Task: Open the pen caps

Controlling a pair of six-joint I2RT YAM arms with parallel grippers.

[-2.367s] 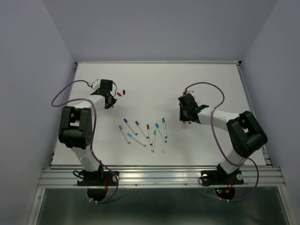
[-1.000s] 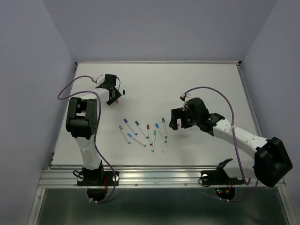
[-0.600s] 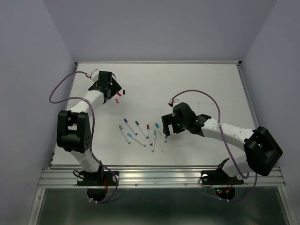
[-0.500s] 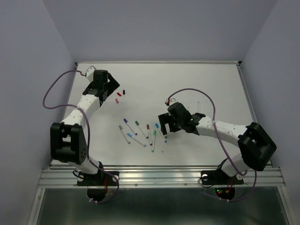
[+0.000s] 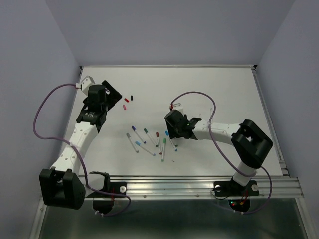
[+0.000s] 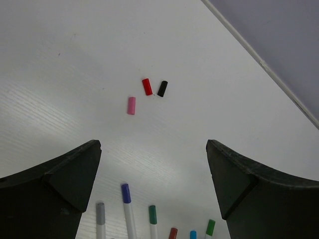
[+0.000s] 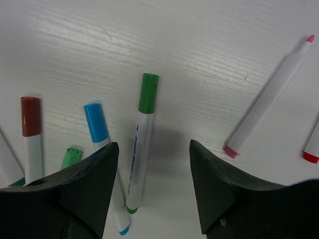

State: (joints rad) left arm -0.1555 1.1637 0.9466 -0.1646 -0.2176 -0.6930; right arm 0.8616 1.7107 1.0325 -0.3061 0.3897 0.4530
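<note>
You are working over a broad white table, with both arms reaching out from its near edge. The left hand is hanging over the far left part, its jaws spread wide and carrying nothing. Just ahead of it three loose short plastic caps are lying close together: a pink cap, a red cap and a black cap.

The right hand is hovering low over the scattered row of thin white-barrelled marker pens near the table's middle. That is making it by far the nearer hand to the work, while the left one is standing well apart from the pens. The right hand's jaws are standing apart and gripping nothing yet.

Between them a white pen with a green cap is lying flat. Its long axis is running nearly straight away from the wrist, with the barrel in the gap and the green cap pointing away beyond the fingertips. The barrel is sitting closer to one finger than the other. A blue-capped pen is lying just beside it, partly under that finger, so I judge you are risking a pinch on both. An uncapped pink-tipped pen is lying off to the other side, apart.

As I read it, the coming squeeze is going across the barrel, leaving the cap free for the other hand.
</note>
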